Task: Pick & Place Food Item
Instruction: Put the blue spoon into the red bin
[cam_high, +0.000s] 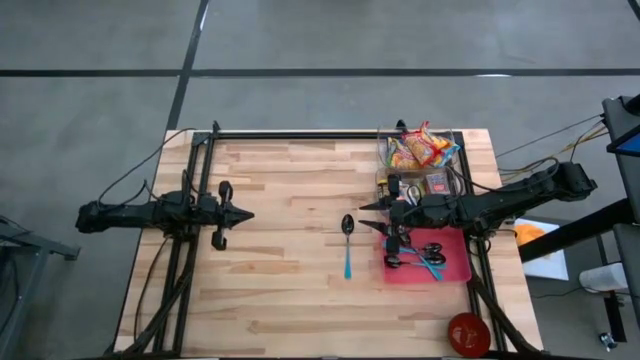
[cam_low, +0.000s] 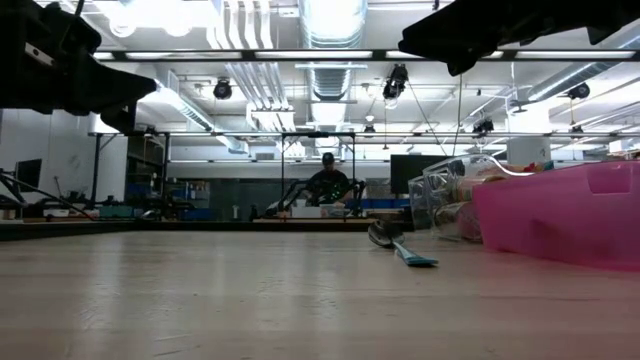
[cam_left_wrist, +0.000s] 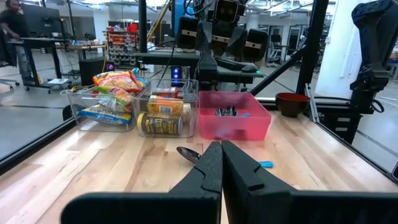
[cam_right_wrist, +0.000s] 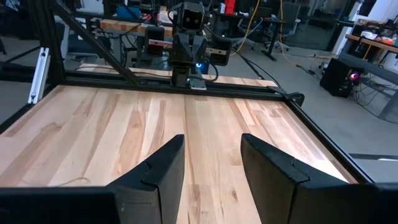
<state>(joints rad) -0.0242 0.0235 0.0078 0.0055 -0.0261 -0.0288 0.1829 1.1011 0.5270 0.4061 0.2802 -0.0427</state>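
Snack bags (cam_high: 418, 150) in clear bin (cam_high: 384, 152), table's (cam_high: 280, 200) far-right corner.

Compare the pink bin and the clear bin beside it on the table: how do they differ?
The pink bin is opaque pink; the clear bin is see-through. The pink bin holds utensils; the clear bin holds cans and packaged items. In the high view, the clear bin sits nearer the table's far edge, the pink bin nearer its middle. Both stand on the table's right side, under the right arm.
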